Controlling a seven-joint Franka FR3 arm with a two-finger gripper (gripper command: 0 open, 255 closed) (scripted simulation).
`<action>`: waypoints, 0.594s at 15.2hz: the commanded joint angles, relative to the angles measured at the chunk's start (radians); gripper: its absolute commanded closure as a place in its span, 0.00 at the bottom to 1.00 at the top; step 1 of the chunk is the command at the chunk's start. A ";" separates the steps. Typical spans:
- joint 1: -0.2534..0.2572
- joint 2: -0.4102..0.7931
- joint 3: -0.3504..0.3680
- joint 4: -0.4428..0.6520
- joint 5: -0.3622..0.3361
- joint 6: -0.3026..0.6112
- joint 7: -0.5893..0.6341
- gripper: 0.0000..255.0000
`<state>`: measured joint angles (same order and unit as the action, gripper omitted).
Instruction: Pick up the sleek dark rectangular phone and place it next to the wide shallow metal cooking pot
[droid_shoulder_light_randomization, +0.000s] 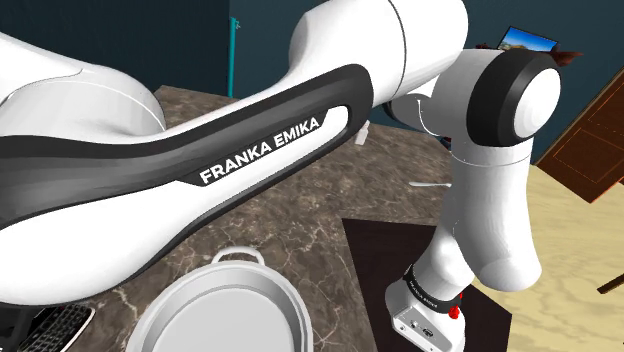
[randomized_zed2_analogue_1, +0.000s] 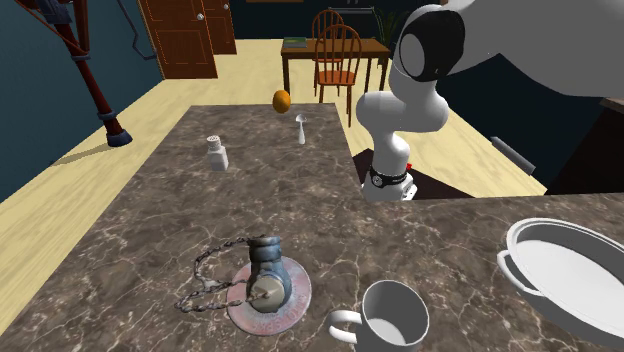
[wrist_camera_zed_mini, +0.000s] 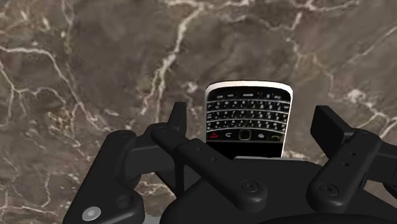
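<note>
Reading FRANKA EMIKA on arm (droid_shoulder_light_randomization: 260, 150), pincer (wrist_camera_zed_mini: 252, 124) straddling phone (wrist_camera_zed_mini: 249, 114)

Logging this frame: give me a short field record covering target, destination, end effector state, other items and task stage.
target: dark phone with a keypad, lying flat on the marbled counter
end effector: open, fingers on either side of the phone, not touching it
destination: wide pale pot with loop handles, phone beside it
other items: white mug, shaker, plug with chain
stage: phone placed by the pot and released
</note>
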<state>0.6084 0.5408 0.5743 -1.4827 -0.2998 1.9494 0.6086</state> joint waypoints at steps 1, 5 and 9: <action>0.000 0.000 0.000 0.000 0.000 0.000 0.000 0.00; 0.004 -0.028 0.012 0.088 0.020 -0.111 -0.015 0.00; 0.004 -0.028 0.012 0.088 0.020 -0.111 -0.015 0.00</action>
<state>0.6125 0.5122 0.5861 -1.3972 -0.2798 1.8411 0.5936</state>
